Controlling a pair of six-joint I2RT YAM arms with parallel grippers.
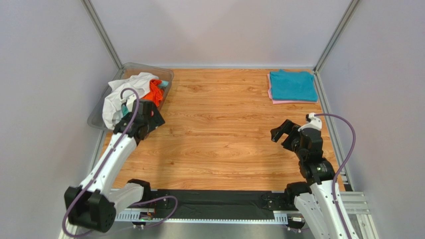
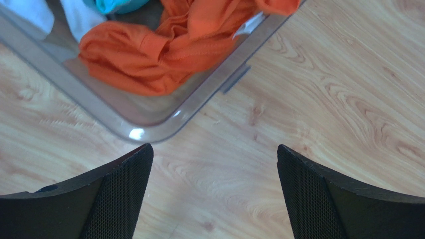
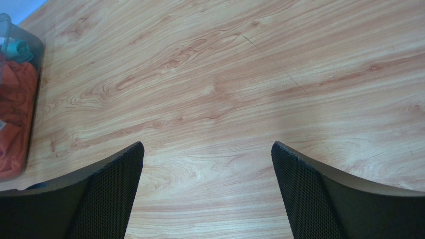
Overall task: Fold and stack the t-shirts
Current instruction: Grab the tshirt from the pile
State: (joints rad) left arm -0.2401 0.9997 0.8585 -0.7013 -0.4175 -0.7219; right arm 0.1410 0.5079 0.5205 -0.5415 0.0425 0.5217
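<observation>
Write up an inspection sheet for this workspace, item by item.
Surface: wooden table, no spills seen.
Job's things: orange t-shirt and white t-shirt crumpled in the clear bin at far left, with some teal cloth; teal t-shirt folded on top of the pink t-shirt at far right.
Clutter: nothing seen.
Grippers: left gripper above the table by the bin's corner, jaws open, empty; right gripper above bare wood, jaws open, empty.
Cables: left purple cable and right purple cable run along the arms, loops free.
Surroundings: grey walls, metal frame posts.
</observation>
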